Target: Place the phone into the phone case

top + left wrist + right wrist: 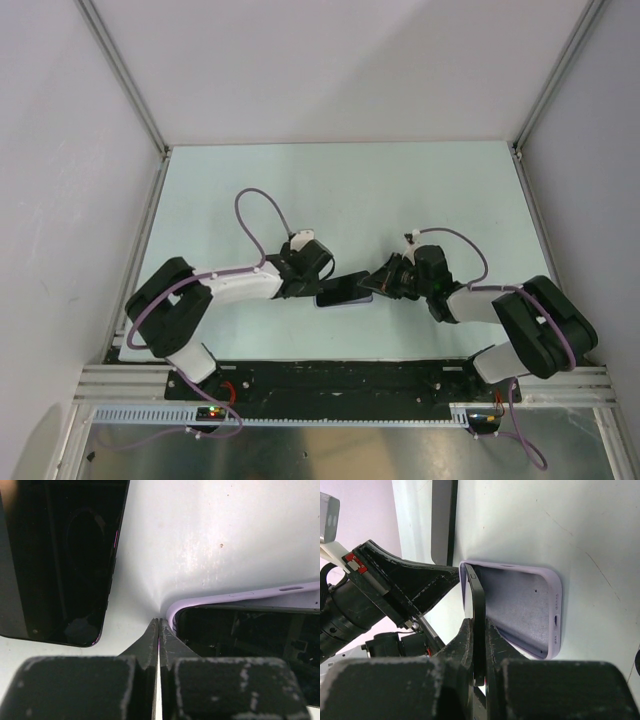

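The black phone point(476, 595) stands edge-on, tilted over the lilac phone case point(525, 605), which lies open side up on the table. The phone's far end sits in the case's far end. My right gripper point(479, 625) is shut on the phone's front and back. My left gripper point(158, 624) is shut, its tips touching the case's corner point(172, 611), with the phone's screen point(240, 630) just right of it. In the top view the phone point(345, 288) lies between the left gripper point(318, 279) and the right gripper point(383, 283).
A dark flat slab point(60, 555) lies on the table just left of the left gripper, and shows in the right wrist view point(442, 520) too. The pale table point(350, 190) is bounded by white walls with metal rails.
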`<state>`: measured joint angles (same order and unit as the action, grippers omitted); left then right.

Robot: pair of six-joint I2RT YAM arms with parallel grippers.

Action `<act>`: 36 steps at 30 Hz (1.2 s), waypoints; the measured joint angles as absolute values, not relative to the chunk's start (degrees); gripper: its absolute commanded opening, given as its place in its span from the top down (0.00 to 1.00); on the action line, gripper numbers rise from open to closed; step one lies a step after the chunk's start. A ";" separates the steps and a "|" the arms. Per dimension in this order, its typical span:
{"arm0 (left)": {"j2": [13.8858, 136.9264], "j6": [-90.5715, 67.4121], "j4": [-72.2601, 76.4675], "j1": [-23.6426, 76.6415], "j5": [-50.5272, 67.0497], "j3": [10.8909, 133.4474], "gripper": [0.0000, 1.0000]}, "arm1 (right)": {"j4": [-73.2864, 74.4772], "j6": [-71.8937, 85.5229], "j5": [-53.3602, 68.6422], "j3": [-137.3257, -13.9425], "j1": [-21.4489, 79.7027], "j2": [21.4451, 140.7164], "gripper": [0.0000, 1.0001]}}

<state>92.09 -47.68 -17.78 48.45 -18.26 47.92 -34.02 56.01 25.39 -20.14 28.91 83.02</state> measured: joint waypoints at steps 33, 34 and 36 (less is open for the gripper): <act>95.09 -43.09 -19.38 48.21 -16.99 51.75 1.00 | -18.35 49.63 24.64 -24.71 29.08 83.81 0.64; 95.09 -43.11 -18.85 48.21 -16.60 51.68 1.00 | -16.56 49.08 24.43 -24.71 29.08 83.53 0.63; 95.07 -43.16 -17.82 48.25 -15.99 51.51 1.00 | -13.74 48.16 24.36 -24.73 28.88 82.54 0.61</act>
<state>95.07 -43.16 -17.82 48.25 -15.99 51.51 -13.74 48.16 24.36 -24.73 28.88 82.54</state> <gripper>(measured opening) 0.005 0.366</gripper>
